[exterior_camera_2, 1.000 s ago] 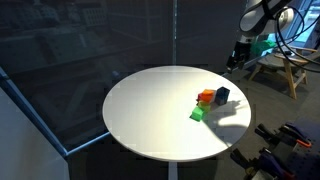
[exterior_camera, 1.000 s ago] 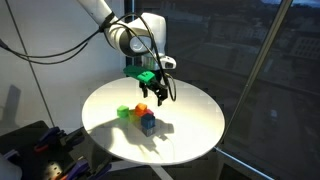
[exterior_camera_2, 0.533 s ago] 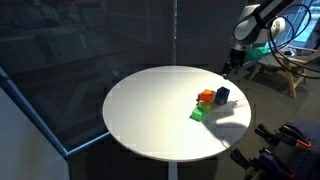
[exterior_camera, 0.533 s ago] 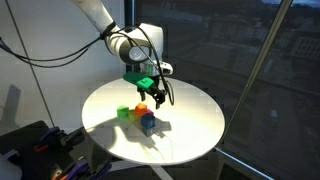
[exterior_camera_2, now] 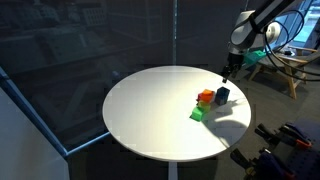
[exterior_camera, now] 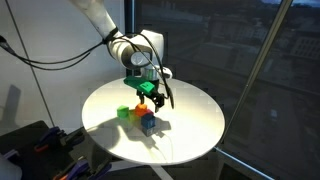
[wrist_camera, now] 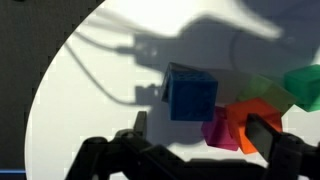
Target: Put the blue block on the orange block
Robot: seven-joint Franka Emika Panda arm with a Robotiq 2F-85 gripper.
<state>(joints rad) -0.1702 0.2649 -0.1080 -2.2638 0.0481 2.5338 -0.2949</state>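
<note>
The blue block (exterior_camera: 148,122) sits on another block on the round white table (exterior_camera: 195,120), close to the orange block (exterior_camera: 141,108). Both also show in an exterior view, the blue block (exterior_camera_2: 222,95) right of the orange block (exterior_camera_2: 206,97). In the wrist view the blue block (wrist_camera: 190,93) lies centre, with the orange block (wrist_camera: 250,118) to its lower right. My gripper (exterior_camera: 155,100) hangs open and empty above the blocks, and it also shows in an exterior view (exterior_camera_2: 227,72). Its dark fingers (wrist_camera: 262,132) frame the lower part of the wrist view.
A green block (exterior_camera: 123,113) lies beside the orange one, also seen in an exterior view (exterior_camera_2: 197,114) and in the wrist view (wrist_camera: 304,85). A magenta face (wrist_camera: 217,131) shows against the orange block. A chair-like frame (exterior_camera_2: 275,68) stands behind the table edge.
My gripper has come down and a little closer to the cluster of blocks. The blocks have not moved.
</note>
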